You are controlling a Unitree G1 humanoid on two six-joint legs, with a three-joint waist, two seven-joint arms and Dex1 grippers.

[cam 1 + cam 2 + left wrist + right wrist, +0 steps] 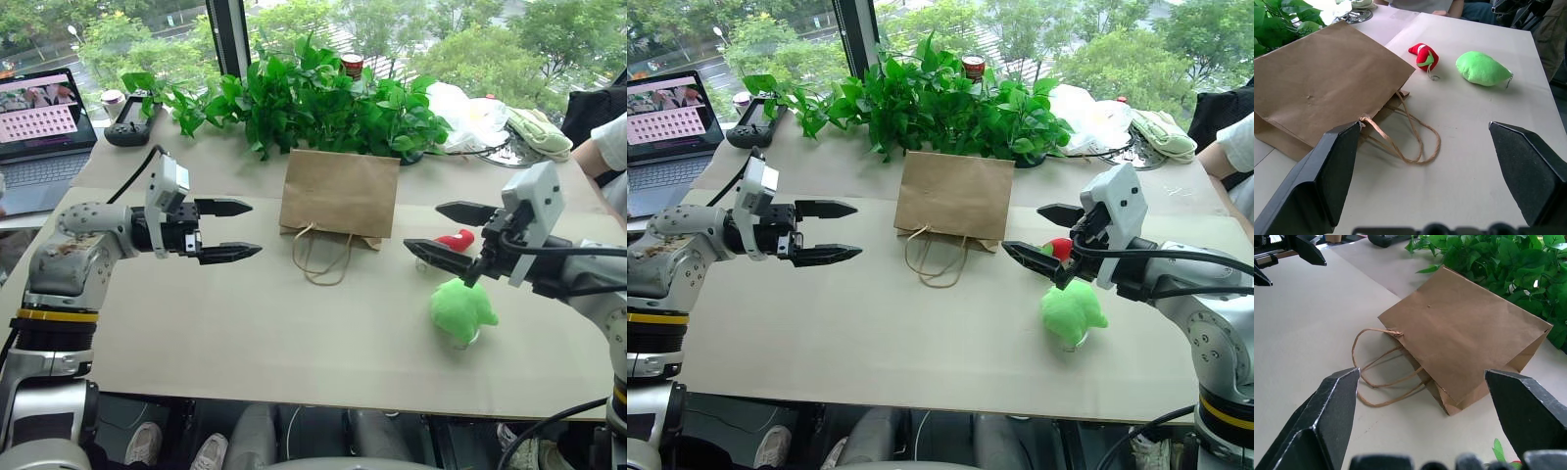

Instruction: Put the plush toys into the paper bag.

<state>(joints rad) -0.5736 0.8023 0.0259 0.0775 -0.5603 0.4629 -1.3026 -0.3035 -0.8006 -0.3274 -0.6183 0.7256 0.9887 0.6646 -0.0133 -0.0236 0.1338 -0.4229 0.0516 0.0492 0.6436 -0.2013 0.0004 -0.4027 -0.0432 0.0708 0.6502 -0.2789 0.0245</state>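
The brown paper bag [339, 192] lies flat on the table's middle, its cord handles [320, 257] trailing toward me. The lime-green plush toy [461, 309] rests on the table to the bag's right, and the small red plush toy [456, 240] with a white bit lies just beyond it. My right gripper [446, 233] hovers open above the two toys, pointing left toward the bag. My left gripper [235, 230] hangs open and empty left of the bag, pointing right at it. The left wrist view shows the bag [1322, 93], the red toy [1424, 55] and the green toy [1481, 68].
Leafy potted plants [323, 98] stand right behind the bag. A laptop [39, 127] and a black controller [130, 125] sit at the far left. A white plastic bag [470, 116] and a pale cloth [539, 132] lie at the far right, near a person's arm [602, 152].
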